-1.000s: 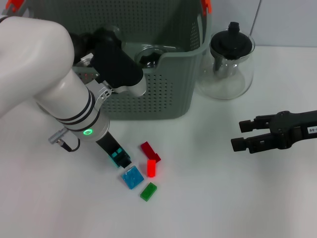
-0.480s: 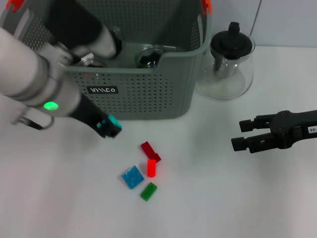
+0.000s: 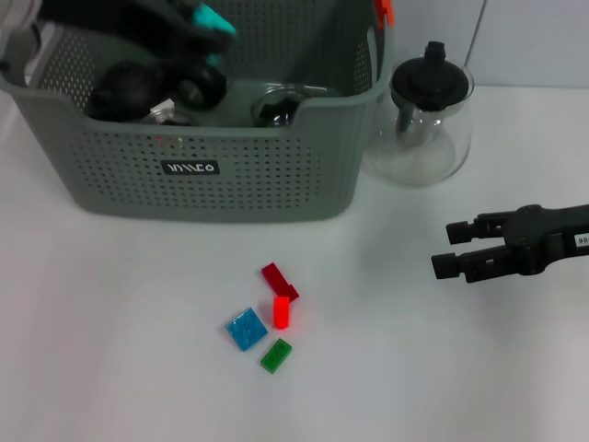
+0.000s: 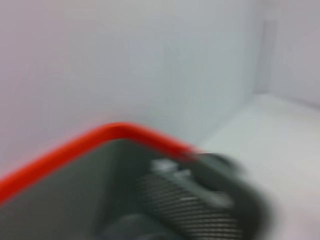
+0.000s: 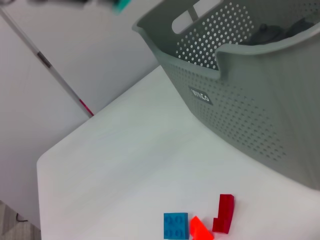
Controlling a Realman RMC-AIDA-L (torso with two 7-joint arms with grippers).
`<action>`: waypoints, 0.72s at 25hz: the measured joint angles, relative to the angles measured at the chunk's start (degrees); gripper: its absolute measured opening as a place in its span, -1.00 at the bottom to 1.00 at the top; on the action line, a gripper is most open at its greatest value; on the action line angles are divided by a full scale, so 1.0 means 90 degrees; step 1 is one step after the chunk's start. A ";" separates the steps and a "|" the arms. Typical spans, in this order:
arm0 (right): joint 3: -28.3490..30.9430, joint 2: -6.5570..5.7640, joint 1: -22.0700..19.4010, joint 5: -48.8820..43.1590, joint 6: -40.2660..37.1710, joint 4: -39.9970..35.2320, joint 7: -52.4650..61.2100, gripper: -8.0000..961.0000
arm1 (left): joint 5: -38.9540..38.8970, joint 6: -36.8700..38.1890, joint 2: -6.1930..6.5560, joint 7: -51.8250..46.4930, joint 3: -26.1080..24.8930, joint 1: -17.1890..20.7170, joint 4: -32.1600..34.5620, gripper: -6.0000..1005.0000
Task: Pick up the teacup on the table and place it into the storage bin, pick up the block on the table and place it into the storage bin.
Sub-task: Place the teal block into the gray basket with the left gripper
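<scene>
**A:** Head view: the left gripper [image 3: 204, 23] was down by the blocks a second ago, and now it's hanging over the back-left part of the bin [image 3: 239, 184]. There's a teal bit [image 3: 214, 18] at its tip. I can't tell if that's a carried block or just part of the gripper, and I can't tell whether it's spread or pinching. The left wrist view is only showing a smear.

**B:** So I'm guessing a drop into the bin is coming. But four blocks are still sitting on the table [image 3: 414, 368] in front of the bin: blue block [image 3: 247, 329], red block [image 3: 282, 312], dark red block [image 3: 279, 279] and green block [image 3: 275, 354].

**A:** Yep, none of those is moving. Something glassy is sitting inside the bin, and I'm reading it as the teacup [image 3: 276, 103], so that half is probably done.

**B:** Right gripper [image 3: 446, 249]?

**A:** It's idling over the table's right side, spread open and holding nothing.

**B:** Materials?

**A:** The bin is grey plastic with dotted perforations, rounded corners and orange clips. The blocks are small, glossy, studded plastic pieces. The blue one is square, and the dark red one is looking L-shaped in the right wrist view. The teapot [image 3: 425, 120] is clear, round glass with a black lid, standing just beside the bin.
</scene>
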 joint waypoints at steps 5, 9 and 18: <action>0.0005 0.0001 0.0001 0.0000 -0.0003 -0.0009 0.0053 0.97 | 0.1750 -0.1083 0.0224 -0.0172 -0.0034 -0.0888 -0.1720 -0.19; 0.0008 0.0001 0.0044 -0.0001 -0.0001 -0.0017 0.0075 0.97 | 0.2514 -0.1690 0.0410 -0.0363 -0.0020 -0.1375 -0.3097 -0.19; 0.0008 -0.0003 0.0061 -0.0008 0.0000 -0.0033 0.0125 0.97 | 0.2746 -0.1937 0.0525 -0.0529 0.0127 -0.1508 -0.3670 -0.13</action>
